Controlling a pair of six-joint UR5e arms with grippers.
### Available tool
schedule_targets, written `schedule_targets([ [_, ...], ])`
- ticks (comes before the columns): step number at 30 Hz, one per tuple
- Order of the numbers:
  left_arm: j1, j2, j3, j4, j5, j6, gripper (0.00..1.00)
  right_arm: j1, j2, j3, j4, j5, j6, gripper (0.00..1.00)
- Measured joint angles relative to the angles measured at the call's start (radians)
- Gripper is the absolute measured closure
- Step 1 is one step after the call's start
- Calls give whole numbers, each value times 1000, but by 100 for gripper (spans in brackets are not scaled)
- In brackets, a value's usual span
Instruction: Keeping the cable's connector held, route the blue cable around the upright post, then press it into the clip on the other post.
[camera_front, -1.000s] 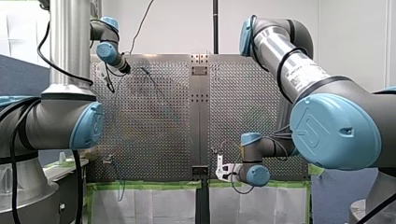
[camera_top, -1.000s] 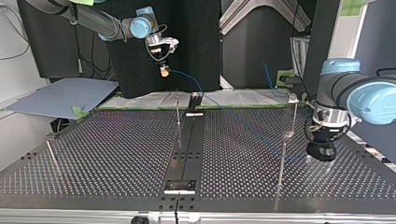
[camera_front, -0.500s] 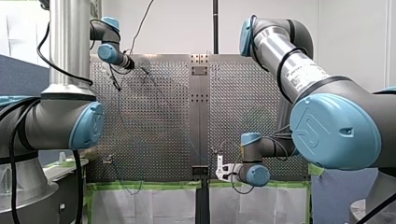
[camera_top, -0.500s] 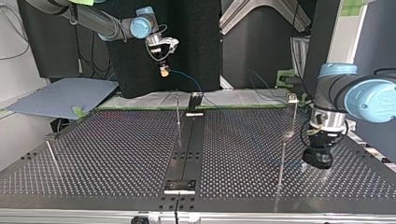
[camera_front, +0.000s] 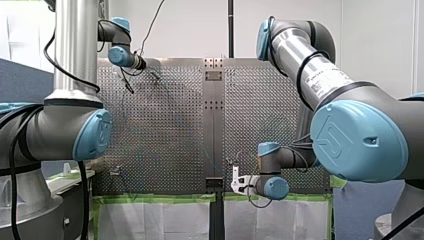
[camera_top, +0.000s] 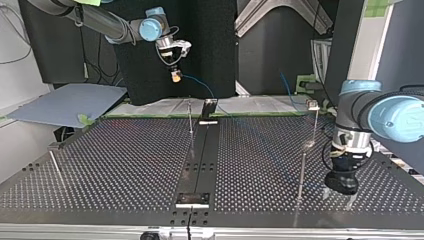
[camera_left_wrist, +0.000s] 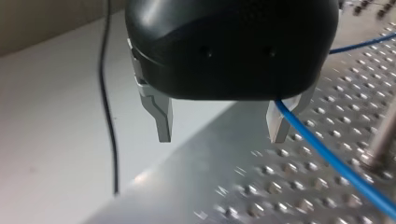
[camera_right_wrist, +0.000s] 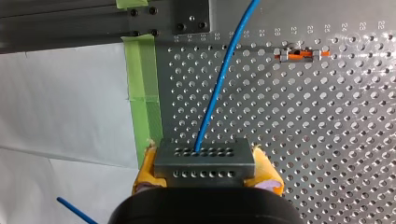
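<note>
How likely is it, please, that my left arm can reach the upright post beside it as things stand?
Probably yes. In the top view my left gripper hangs beside the post with nothing standing between them; its jaws are open, the blue cable passing one finger.

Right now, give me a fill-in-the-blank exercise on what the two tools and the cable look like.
My right tool grips the grey connector between ___ pads.
The cable leaving that connector is ___ in colour.
My left tool has its metal fingers ___, clamping nothing.
The tape along the edge of the table is ___ in colour.
Missing words: yellow, blue, open, green.
</note>
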Motion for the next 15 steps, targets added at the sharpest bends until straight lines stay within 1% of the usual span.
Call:
schedule_targets([
  [5,-6,-27,1,1,-3,19,0,0,0,0,-2,0,0,100],
  [10,-5,-33,1,6,-21,27,0,0,0,0,-3,0,0,100],
  [15,-4,-34,2,16,-26,29,0,0,0,0,-2,-3,1,100],
])
